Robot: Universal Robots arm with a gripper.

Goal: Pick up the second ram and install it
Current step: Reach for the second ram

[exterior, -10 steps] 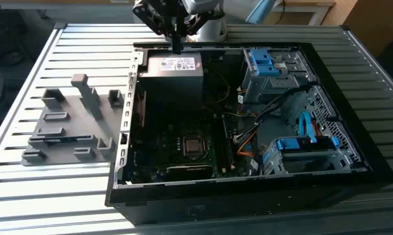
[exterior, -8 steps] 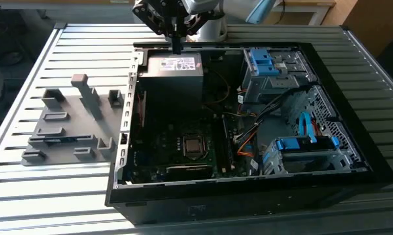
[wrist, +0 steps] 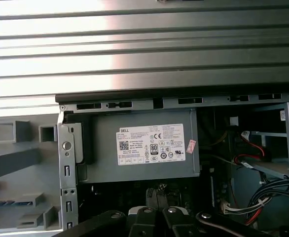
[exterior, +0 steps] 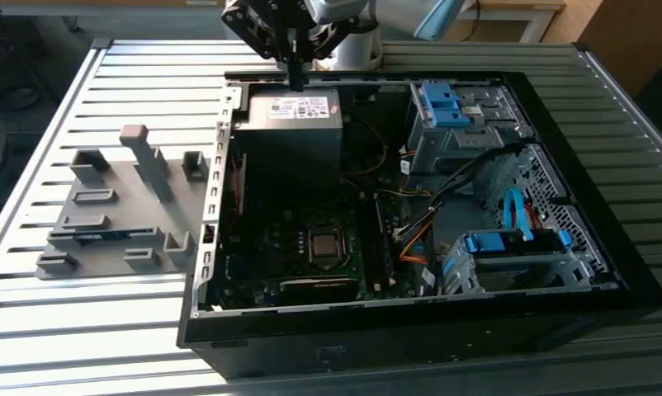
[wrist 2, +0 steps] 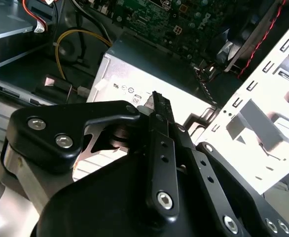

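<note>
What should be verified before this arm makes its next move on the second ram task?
1. Gripper unloaded: ok, shut with nothing seen held.
2. Second ram available: ok, lying in the gray holder on the exterior view's left, untouched.
3. Gripper at the ram: not ok, it hangs over the power supply.
4. Case open: ok, side panel off.
5. Free slot on the motherboard: cannot tell.
</note>
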